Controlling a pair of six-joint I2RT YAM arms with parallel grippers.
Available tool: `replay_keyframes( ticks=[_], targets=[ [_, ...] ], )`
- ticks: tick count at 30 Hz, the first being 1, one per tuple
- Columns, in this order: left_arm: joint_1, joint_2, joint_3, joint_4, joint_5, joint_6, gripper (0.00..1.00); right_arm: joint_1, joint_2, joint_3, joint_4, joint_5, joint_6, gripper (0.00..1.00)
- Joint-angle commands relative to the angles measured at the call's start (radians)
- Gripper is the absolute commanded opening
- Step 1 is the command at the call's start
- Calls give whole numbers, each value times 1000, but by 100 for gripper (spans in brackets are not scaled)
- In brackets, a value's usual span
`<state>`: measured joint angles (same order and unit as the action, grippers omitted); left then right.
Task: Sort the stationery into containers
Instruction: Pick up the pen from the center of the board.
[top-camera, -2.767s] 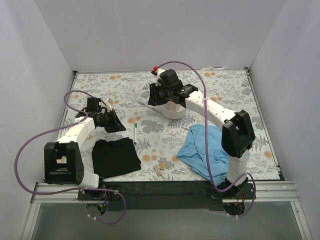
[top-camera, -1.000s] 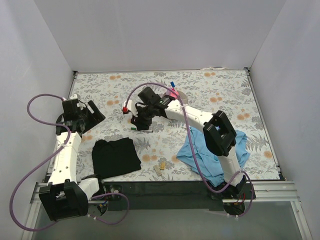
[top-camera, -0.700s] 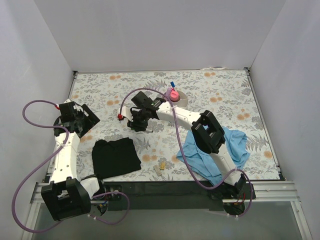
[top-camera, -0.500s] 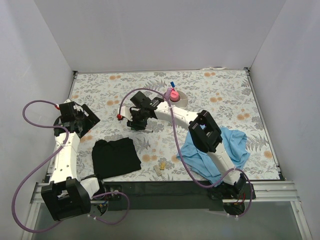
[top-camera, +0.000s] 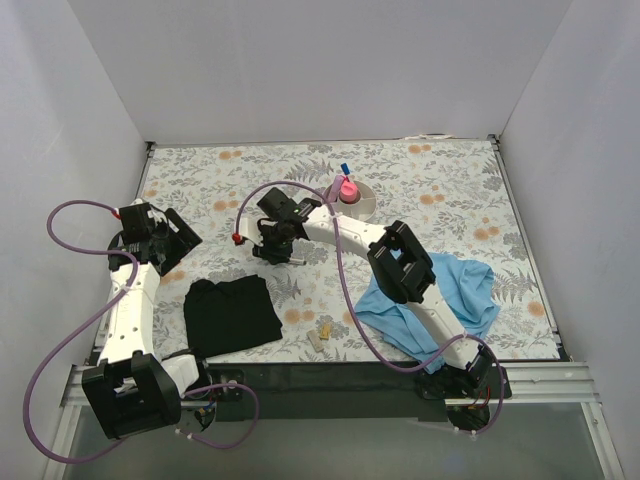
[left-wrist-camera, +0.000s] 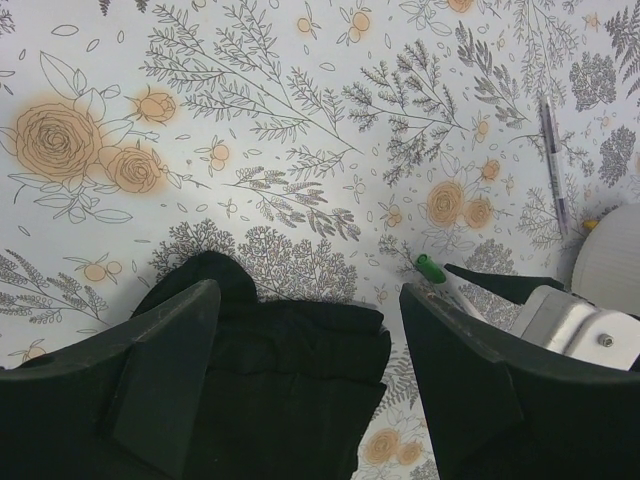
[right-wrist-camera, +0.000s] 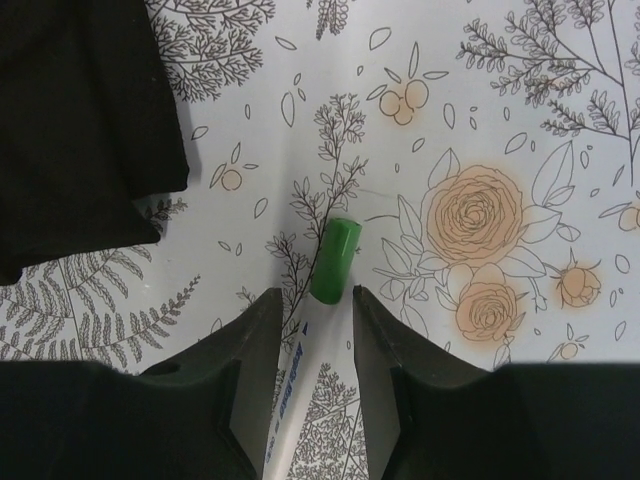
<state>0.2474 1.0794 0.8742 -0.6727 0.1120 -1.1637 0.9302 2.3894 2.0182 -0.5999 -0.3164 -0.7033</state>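
Right gripper (right-wrist-camera: 312, 305) reaching left of table centre, jaws narrowly spread, straddling white barrel of green-capped marker (right-wrist-camera: 335, 255); finger contact possibly starting, hard to tell. Cap poking past fingertips onto bare floral table (right-wrist-camera: 500, 120). Black cloth (right-wrist-camera: 80, 110) edge lying near, not touching. Left gripper (left-wrist-camera: 305, 300) hanging wide-spread close to left wall (top-camera: 90, 150). White organiser (top-camera: 362, 205) sitting beyond, holding pink highlighter (top-camera: 347, 188).

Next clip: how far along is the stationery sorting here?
Done: a pink highlighter and a blue-capped pen stand in the white organiser. In hand: the right gripper straddles the green-capped pen, jaws not shut. Remaining: that pen, a purple pen and small pale blocks, lying loose.
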Motion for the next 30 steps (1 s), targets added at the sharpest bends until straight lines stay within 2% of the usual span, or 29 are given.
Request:
replay_keyframes(
  ticks=[1,3,4,6,7,9,15,20,24,27,30],
  targets=[
    [1,-4,-3,5,9,4,72,10,27,50,-12,-9,31,41],
    [1,-4,-1,5,8,7,72,9,39,51,-15,-6,45,34],
    [1,-1,0,7,9,9,73,9,43,51,-21,-6,48,25],
    [1,1,0,7,15,9,72,10,51,51,-37,-10,51,17],
    [1,1,2,9,14,9,72,12,56,53,-44,-15,51,8],
    [1,2,2,10,18,9,72,10,57,59,-72,-19,57,1],
    [1,16,23,22,25,32,72,-25,-44,135,-77,-13,148,1],
    [0,56,45,48,106,64,70,-111,-201,172,-35,-39,388,1],
    [-7,134,88,71,158,111,69,-206,-376,90,75,-14,525,1],
    [-19,168,114,88,179,125,68,-287,-511,-13,207,51,623,1],
    [-45,206,135,108,199,137,69,-342,-643,-157,343,170,651,1]
  ],
)
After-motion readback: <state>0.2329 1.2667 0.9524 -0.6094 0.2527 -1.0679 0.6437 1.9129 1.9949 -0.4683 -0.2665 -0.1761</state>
